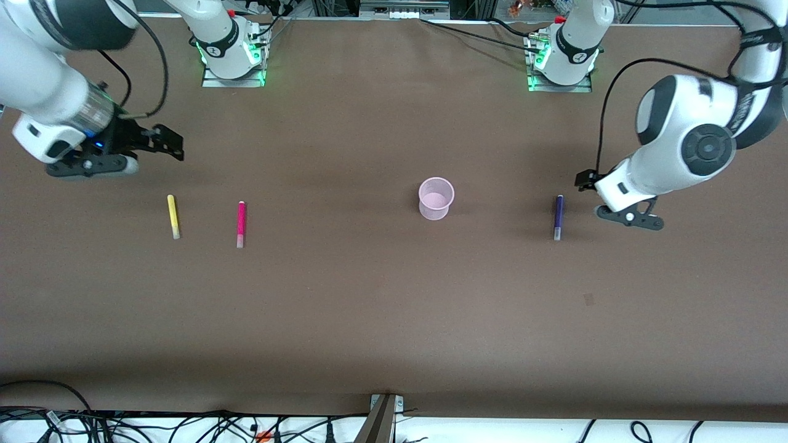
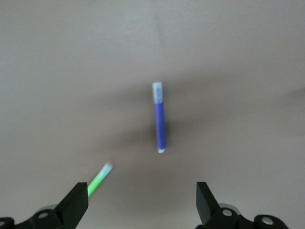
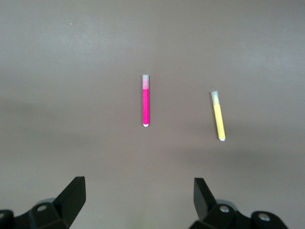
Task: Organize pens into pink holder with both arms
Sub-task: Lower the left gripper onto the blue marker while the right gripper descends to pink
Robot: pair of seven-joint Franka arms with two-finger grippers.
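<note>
While both arms hung over opposite ends of the brown surface (image 1: pixel 369 307), the left pincer (image 2: pixel 140 202) and right pincer (image 3: pixel 138 198) gaped wide, empty. Mid-surface stood the pink holder (image 1: pixel 436 198), then lay purple pen (image 1: pixel 558 216), magenta pen (image 1: pixel 241 224), yellow pen (image 1: pixel 173 216), green pen (image 2: pixel 99 179).

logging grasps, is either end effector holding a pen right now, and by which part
Nothing is held. The left end effector and the right end effector are both open and empty above the table.

Green pen (image 2: pixel 99 179): blurred in left wrist view, one end hidden by a finger (image 2: pixel 74 206) of the left gripper (image 2: pixel 140 205). Absent from front view near purple pen (image 1: pixel 558 216), hidden under left arm (image 1: pixel 683 144).
</note>
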